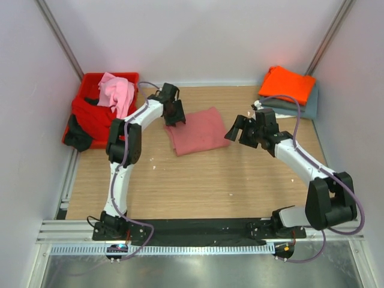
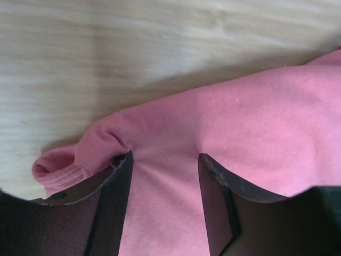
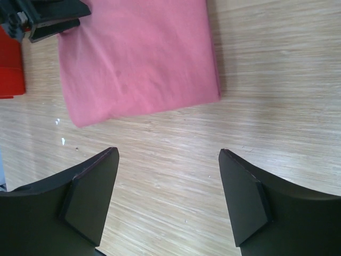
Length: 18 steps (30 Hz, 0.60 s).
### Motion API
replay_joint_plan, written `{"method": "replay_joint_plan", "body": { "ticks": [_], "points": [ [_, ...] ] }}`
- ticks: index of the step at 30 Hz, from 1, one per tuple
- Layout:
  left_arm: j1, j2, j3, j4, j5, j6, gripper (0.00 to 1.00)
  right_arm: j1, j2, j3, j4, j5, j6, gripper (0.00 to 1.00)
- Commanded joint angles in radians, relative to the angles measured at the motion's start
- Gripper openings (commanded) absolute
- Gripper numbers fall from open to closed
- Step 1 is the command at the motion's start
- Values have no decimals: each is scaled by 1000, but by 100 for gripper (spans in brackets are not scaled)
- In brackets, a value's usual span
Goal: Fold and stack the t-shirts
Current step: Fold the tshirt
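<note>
A folded dusty salmon-pink t-shirt (image 1: 198,130) lies flat mid-table; it also shows in the left wrist view (image 2: 240,117) and the right wrist view (image 3: 138,58). My left gripper (image 1: 174,117) is down on its far left corner, open, with the fingertips pressed into the cloth and the cloth lying between them (image 2: 165,157). My right gripper (image 1: 233,131) is open and empty, hovering over bare wood just right of the shirt (image 3: 168,154). An orange t-shirt (image 1: 287,84) lies folded on a grey-blue one (image 1: 306,107) at the back right.
A red plastic crate (image 1: 90,81) stands at the back left. It holds a light pink shirt (image 1: 117,91), a red shirt (image 1: 90,117) and a dark one (image 1: 77,135) hanging over its rim. White walls close in three sides.
</note>
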Motion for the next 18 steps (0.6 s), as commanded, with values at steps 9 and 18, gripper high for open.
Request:
{"method": "replay_joint_plan", "body": {
  "ticks": [9, 18],
  "points": [
    [40, -140, 39, -84, 114, 120, 73, -1, 51, 17, 72, 0, -15, 88],
    [-38, -384, -181, -140, -81, 86, 71, -1, 157, 108, 77, -12, -17, 87]
  ]
}}
